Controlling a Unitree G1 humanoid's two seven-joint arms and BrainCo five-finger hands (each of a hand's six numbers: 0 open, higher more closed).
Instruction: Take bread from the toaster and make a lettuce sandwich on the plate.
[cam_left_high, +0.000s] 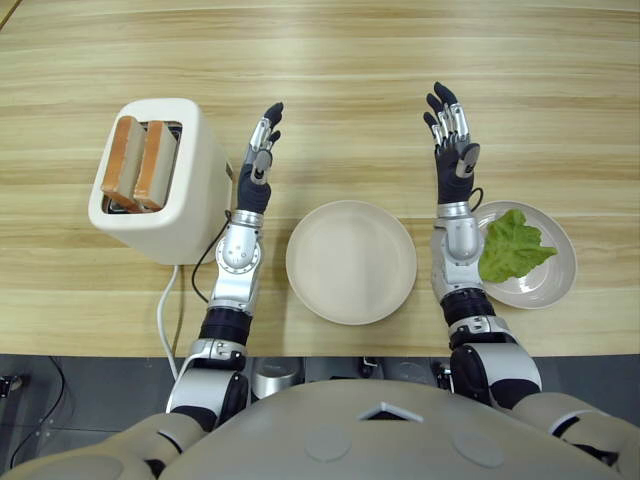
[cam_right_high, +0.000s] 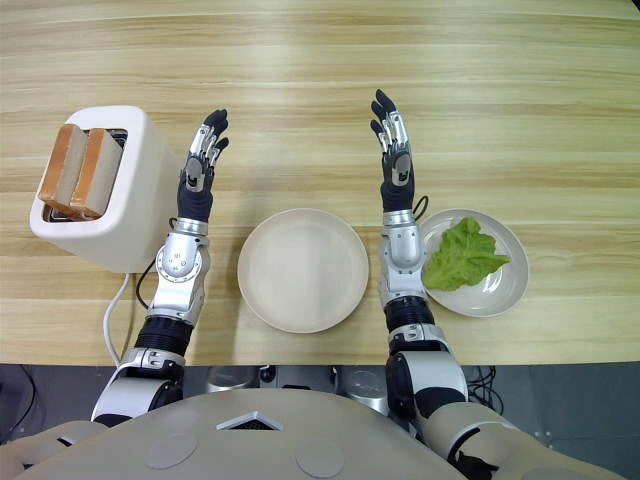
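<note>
1. Work surface: a light wooden tabletop (cam_left_high: 350, 60) carries all items.

2. Toaster: a cream-white, rounded two-slot toaster (cam_left_high: 195, 205) stands at my left. Its white power cord (cam_left_high: 163, 310) runs from its near side toward the tabletop's front edge.

3. Bread: two browned-crust bread slices (cam_left_high: 140, 162) stand upright side by side, one in each slot, with their upper parts above the top of the toaster.

4. Centre plate: a round cream plate (cam_left_high: 350, 262) lies directly in front of me, between my two forearms. Nothing lies on it.

5. Right plate: a round pale plate (cam_left_high: 560, 275) lies at my right, near the centre plate but apart from it. One crinkled green lettuce leaf (cam_left_high: 512, 246) lies on its left half.

6. Left hand (cam_left_high: 258, 160): positioned just beside the toaster's right wall, pointing away from me. I cannot tell whether it touches the wall. Its fingers (cam_left_high: 270, 118) are extended and held close together. They hold nothing.

7. Right hand (cam_left_high: 452, 135): positioned over bare tabletop beyond the gap between the two plates, pointing away from me. Its fingers (cam_left_high: 443, 100) are extended and slightly apart. They hold nothing. My right forearm lies between the plates, and the wrist covers the left rim of the lettuce plate.
</note>
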